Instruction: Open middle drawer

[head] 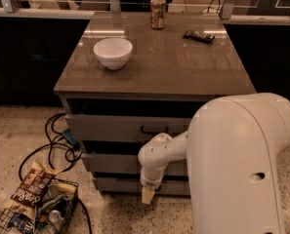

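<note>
Gripper (pixel 148 195) low at bottom centre of the frame, in front of the grey cabinet (pixel 154 77).
Pointing down toward the floor, just below the middle drawer (pixel 108 163) (handle hidden behind the white arm (pixel 159 155)); grip state impossible to tell. Middle drawer at centre left, second of three grey fronts. In the upper part, on the cabinet top: white bowl (pixel 113 52), can (pixel 157 11), black remote (pixel 198 35).

Hand (pixel 148 195) low beneath bent arm (pixel 160 154)

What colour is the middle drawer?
The middle drawer is grey, clear in the camera view. The gripper hangs in front of the lowest drawer.
</note>
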Controlling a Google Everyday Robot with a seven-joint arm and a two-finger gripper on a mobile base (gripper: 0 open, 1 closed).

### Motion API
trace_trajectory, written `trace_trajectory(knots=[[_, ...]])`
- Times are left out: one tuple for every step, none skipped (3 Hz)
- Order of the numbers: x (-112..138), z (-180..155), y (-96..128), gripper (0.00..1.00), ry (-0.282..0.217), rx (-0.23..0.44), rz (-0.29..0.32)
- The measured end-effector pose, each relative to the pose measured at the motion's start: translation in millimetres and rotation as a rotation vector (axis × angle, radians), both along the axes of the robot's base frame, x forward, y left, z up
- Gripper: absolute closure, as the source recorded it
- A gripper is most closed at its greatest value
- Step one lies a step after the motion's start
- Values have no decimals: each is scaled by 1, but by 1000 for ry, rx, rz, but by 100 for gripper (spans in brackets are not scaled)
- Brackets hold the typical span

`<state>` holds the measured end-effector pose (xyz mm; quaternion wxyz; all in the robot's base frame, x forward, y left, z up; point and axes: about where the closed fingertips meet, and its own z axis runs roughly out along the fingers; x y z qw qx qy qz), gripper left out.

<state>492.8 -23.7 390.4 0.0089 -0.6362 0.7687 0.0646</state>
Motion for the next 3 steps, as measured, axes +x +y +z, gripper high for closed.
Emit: trace_trajectory(knots=[[0,4,0,61,0,0,0],[0,4,0,84,0,0,0],[-1,4,0,100,1,0,0]])
